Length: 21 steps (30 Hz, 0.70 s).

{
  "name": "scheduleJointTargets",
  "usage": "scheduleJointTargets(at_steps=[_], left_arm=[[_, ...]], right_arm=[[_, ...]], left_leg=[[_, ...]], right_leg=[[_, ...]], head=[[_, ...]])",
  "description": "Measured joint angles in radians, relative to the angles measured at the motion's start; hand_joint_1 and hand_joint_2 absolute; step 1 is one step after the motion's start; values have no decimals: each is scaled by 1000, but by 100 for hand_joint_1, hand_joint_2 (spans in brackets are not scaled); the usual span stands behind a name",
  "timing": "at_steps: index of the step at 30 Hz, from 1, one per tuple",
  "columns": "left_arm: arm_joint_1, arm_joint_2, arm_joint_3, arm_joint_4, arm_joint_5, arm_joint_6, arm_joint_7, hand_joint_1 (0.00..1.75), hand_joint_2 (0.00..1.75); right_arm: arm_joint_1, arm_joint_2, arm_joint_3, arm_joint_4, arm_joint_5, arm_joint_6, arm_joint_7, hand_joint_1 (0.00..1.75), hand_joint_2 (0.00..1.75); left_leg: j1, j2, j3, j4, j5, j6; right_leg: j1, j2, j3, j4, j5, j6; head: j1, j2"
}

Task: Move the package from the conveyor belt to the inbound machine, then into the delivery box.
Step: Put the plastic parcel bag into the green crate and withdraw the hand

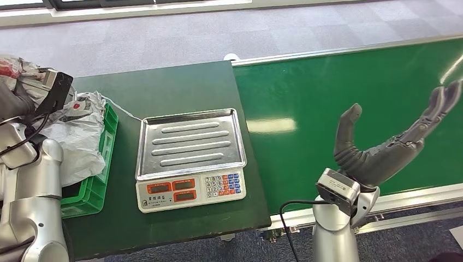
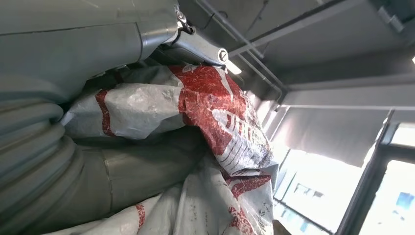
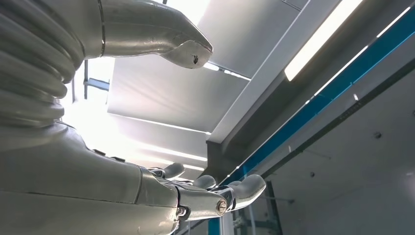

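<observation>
A crumpled grey package with red print (image 2: 215, 117) is gripped in my left hand (image 2: 73, 127), fingers over it and thumb under. In the head view that package (image 1: 15, 70) shows at the far left edge, above the green delivery box (image 1: 104, 158). The scale with its steel tray (image 1: 189, 143) stands bare on the dark green table. My right hand (image 1: 393, 144) is raised palm up over the green conveyor belt (image 1: 338, 103), fingers spread and holding nothing; the right wrist view shows its fingers (image 3: 235, 191) apart.
Another grey bag (image 1: 79, 131) fills the green box. The scale's keypad and red displays (image 1: 191, 189) face me. A cable (image 1: 289, 229) hangs by the conveyor's metal rail (image 1: 415, 199). Grey carpet lies beyond the table.
</observation>
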Motion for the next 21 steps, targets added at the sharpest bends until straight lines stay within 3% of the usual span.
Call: scheduleJointTargets(at_steps=[3, 4, 6, 7, 8, 10, 21], left_arm=[[-1, 13, 33, 60, 31, 0, -8, 175, 175], [-1, 15, 55, 81, 49, 0, -17, 157, 175], [4, 17, 106, 117, 75, 0, -46, 69, 175], [7, 16, 135, 132, 81, 0, -65, 26, 131], [9, 13, 164, 144, 83, 0, -87, 0, 87], [10, 6, 221, 167, 83, 0, -126, 0, 0], [-40, -71, 472, 213, 105, 0, -334, 0, 0]], right_arm=[[0, 0, -1, 0, 0, 0, 0, 0, 175], [0, 0, -1, 0, 0, 0, 0, 0, 175], [1, 0, -2, 0, 0, 0, 0, 0, 175], [1, 0, -2, 0, 0, 0, 0, 0, 175], [1, 0, -2, 0, 1, 0, 0, 0, 175], [1, 0, -4, -1, 5, 0, 0, 0, 175], [6, 0, -15, -2, 13, 0, 0, 0, 175]], left_leg=[[0, 0, 0, 0, 0, 0], [0, 1, 0, 0, 0, 0], [0, 1, 0, 0, 0, 0], [0, 1, 0, 0, 0, 0], [0, 1, 0, 0, 0, 0], [0, 1, 0, 0, 0, 0], [0, 1, 0, 0, 0, 0]], right_leg=[[0, 0, 0, 0, 0, 0], [0, 0, 0, 0, 0, 0], [0, 1, 0, 0, 0, 0], [0, 1, -1, 0, 0, 0], [0, 1, -1, 0, 0, 0], [0, 1, -1, 0, 0, 0], [0, 1, -1, 0, 0, 0]], head=[[0, 0], [0, 0], [0, 0], [0, 0], [0, 0], [0, 0], [0, 0]])
